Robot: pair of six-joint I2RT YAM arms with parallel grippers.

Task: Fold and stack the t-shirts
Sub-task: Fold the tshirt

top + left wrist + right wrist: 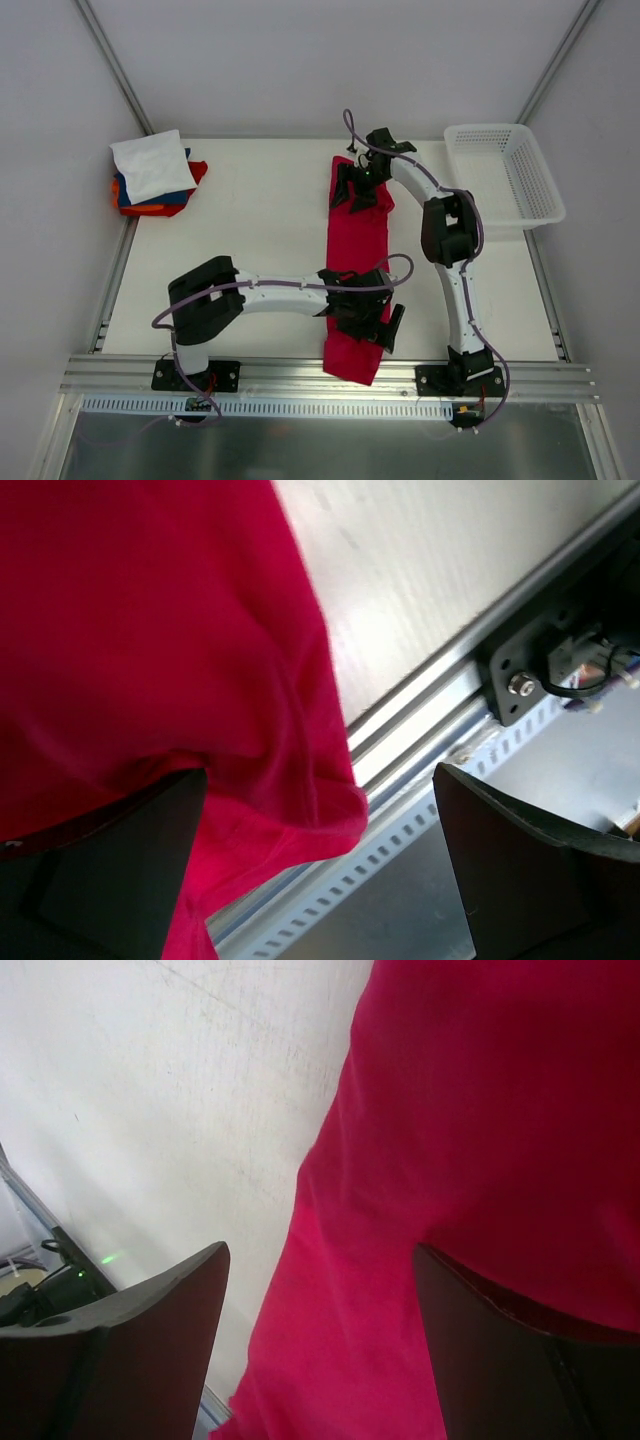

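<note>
The crimson-red t-shirt (358, 245) lies folded into a long narrow strip running from the back of the table to the front edge, its near end drooping over the metal rail. My left gripper (383, 325) hovers open over that near end; the left wrist view shows the red cloth (150, 630) by the left finger (100, 870) and nothing gripped. Over the far end stands my right gripper (352, 188), open too, with red cloth (480, 1110) below its spread jaws. A pile of folded t-shirts (155, 175), white on top of blue, orange and red, sits at the back left.
A white plastic mesh basket (505, 175) stands at the back right corner. The aluminium rail (300, 372) runs along the table's front edge, with the arm bases bolted to it. Frame posts rise at both back corners.
</note>
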